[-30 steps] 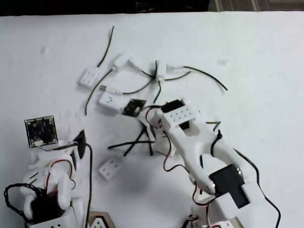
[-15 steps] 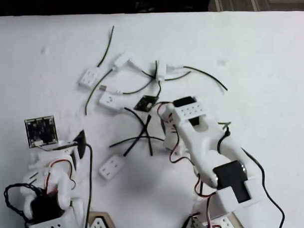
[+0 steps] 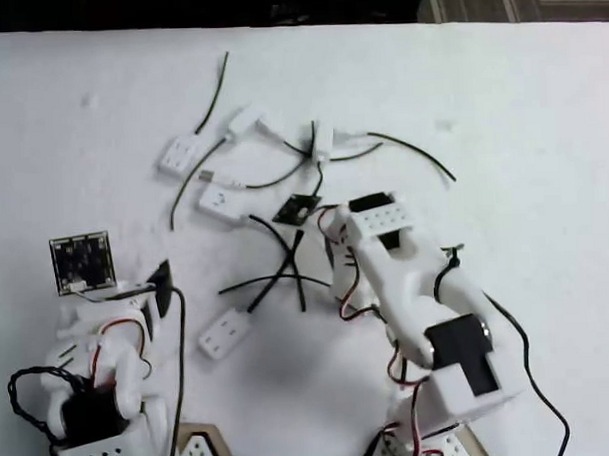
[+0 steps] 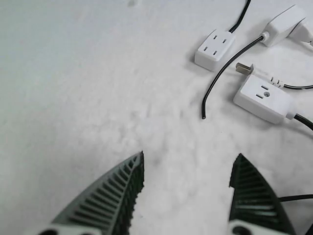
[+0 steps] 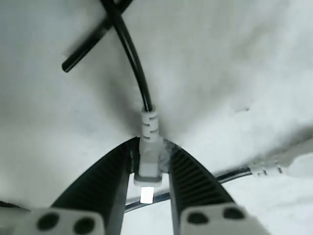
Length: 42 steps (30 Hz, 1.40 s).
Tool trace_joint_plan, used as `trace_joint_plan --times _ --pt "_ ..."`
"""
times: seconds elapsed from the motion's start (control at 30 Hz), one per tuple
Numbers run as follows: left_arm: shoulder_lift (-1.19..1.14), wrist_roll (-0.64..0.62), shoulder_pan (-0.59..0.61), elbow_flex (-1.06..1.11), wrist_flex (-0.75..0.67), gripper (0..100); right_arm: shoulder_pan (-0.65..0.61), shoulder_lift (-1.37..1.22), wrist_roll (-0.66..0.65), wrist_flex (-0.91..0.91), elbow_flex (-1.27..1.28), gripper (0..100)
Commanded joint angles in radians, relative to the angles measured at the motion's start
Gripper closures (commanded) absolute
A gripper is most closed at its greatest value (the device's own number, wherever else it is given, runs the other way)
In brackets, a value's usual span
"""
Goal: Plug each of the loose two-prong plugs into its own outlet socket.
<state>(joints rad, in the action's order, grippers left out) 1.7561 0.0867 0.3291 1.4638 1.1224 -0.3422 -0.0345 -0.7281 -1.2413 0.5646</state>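
White two-prong plug point(image 5: 146, 166): clamped between the right gripper point(image 5: 149, 147) jaws, close to the table, its black cord point(image 5: 131, 58) running ahead.
Slip risk: the grip is on the narrow body, so cord drag could twist the prongs off line.
Left gripper point(image 4: 190, 157): jaws apart, holding nothing, above the white table point(image 4: 73, 73).
Near socket: white rectangular outlet block point(image 3: 225, 334), unbraced and likely to slide under insertion.
Obstruction: crossed black cords point(image 3: 276, 274) lie between.
Beyond: middle white outlet block point(image 3: 222, 203), then far white outlet block point(image 3: 180, 154).

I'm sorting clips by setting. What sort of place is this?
Likely a robotics lab or hobby bench: a white-covered table, the left arm and right arm standing side by side, and practice pieces scattered about, such as an outlet socket and a plug in the right pincer.
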Motion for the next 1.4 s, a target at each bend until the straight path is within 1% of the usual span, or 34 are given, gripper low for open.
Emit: trace_joint_plan --times 0.0,0.17,0.3,0.37,0.5,0.63,0.67,0.8,1.03,1.23,1.37 --pt "0.007 0.008 0.002 -0.005 -0.020 72 -0.010 0.176 -0.006 -0.071 -0.023 98.1" --pt "0.007 0.003 0.002 -0.008 -0.025 72 -0.010 0.489 0.014 -0.191 -0.025 98.1" --pt "0.008 0.002 0.002 -0.014 -0.026 71 -0.010 0.751 0.183 -0.214 -0.025 98.1" --pt "0.008 0.002 0.002 -0.018 -0.043 72 -0.013 0.860 0.215 -0.211 -0.023 98.1" --pt "0.008 -0.011 0.002 -0.064 -0.054 72 -0.090 1.035 0.244 -0.209 -0.018 98.1" --pt "0.008 -0.163 -0.004 -0.147 -0.052 71 -0.177 1.138 0.391 -0.156 -0.015 98.1" --pt "0.008 -0.195 -0.021 -0.166 -0.052 71 -0.196 1.147 0.428 -0.140 -0.015 98.1" --pt "0.008 -0.272 -0.120 -0.210 -0.052 72 -0.286 1.148 0.534 -0.042 0.055 98.1" --pt "0.008 -0.284 -0.291 -0.209 -0.044 72 -0.443 1.158 0.690 0.242 0.308 98.1" --pt "0.008 -0.284 -0.352 -0.204 -0.044 72 -0.547 1.152 0.736 0.506 0.516 98.1" --pt "0.008 -0.276 -0.412 -0.175 -0.044 72 -0.572 1.148 0.744 0.622 0.585 98.1"
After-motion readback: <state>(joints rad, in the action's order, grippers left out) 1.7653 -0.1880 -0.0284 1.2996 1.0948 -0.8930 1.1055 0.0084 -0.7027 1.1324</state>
